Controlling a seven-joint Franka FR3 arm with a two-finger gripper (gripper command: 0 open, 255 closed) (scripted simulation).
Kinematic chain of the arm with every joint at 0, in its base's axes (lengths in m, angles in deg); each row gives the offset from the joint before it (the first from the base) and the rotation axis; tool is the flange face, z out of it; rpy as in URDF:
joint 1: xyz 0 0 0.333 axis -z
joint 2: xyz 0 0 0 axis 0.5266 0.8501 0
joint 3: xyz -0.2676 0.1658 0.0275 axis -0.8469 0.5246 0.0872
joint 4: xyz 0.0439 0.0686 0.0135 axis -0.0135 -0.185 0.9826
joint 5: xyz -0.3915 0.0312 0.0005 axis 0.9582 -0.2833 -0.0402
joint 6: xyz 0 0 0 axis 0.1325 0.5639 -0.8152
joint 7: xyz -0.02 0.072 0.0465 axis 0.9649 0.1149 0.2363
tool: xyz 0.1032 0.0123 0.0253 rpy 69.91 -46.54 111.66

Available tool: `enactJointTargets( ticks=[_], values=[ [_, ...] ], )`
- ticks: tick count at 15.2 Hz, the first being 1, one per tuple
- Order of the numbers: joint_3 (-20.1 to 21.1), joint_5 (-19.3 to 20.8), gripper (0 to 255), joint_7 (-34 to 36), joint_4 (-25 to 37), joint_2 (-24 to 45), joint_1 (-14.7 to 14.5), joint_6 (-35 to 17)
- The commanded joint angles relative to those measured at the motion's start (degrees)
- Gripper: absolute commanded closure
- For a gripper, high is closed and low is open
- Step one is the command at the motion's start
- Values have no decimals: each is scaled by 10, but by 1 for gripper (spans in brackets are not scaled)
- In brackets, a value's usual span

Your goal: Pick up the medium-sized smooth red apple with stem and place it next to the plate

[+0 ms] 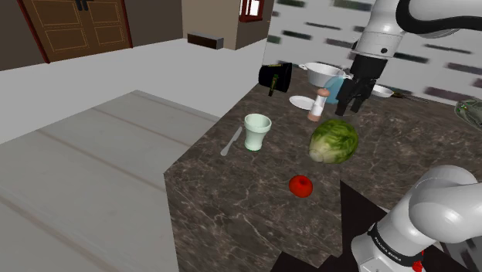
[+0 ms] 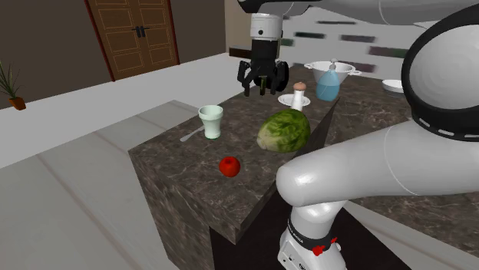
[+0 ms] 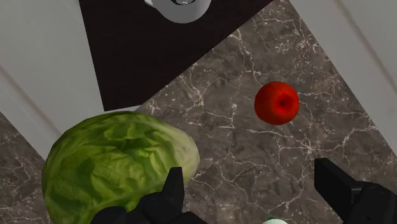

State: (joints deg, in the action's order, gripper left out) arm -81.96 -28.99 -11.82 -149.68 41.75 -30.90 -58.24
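Near the stand-side end of the dark veined counter [image 1: 232, 201] sat the red apple [image 1: 301, 185], alone, nothing touching it. Lettuce [image 1: 334, 141] lay between it and the plate [image 1: 300, 101], so the carry probably needed to clear that head. Gripper [image 1: 349, 96] hung high over the plate end, fingers apart and empty, well apart from the apple. Read as pre-approach. Cup [image 1: 256, 131] stood off to one side, likely no obstacle.
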Motion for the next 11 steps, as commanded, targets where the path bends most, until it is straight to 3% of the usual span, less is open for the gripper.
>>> enactJointTargets(
  ticks=[1,11],
  values=[
    [0,0,0,0,0,0,0,0],
    [117,-32,0,120,-106,58,-27,-96]
  ],
)
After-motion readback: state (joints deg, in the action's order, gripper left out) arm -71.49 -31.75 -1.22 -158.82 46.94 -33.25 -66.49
